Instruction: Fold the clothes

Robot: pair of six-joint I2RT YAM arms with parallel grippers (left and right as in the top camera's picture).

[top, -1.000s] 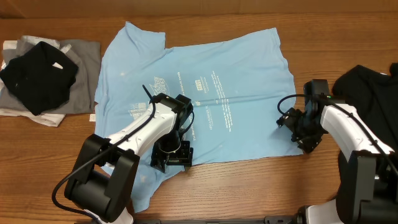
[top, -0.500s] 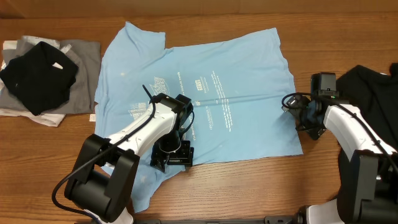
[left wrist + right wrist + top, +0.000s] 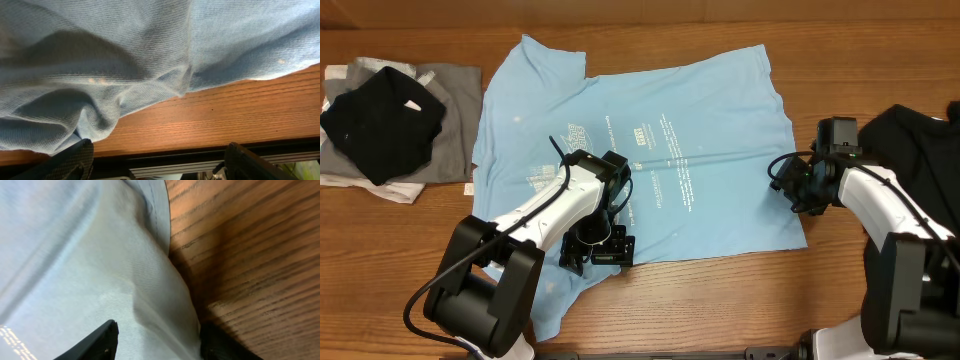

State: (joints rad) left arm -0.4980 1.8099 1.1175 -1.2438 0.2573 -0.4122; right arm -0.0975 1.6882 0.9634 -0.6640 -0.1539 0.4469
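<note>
that pale blue t-shirt looks light, limp and likely to slide on the wooden table, so i'd say it wants pinching at a hem or corner rather than in the middle. that's about where the arms are: the left gripper sits at the shirt's 7 o'clock edge with its fingers spread and holding nothing, and the right gripper straddles the 3 o'clock edge, fingers apart as well. the shirt lies spread flat across the middle of the table, faint white print facing up, rumpled by the left gripper.
</note>
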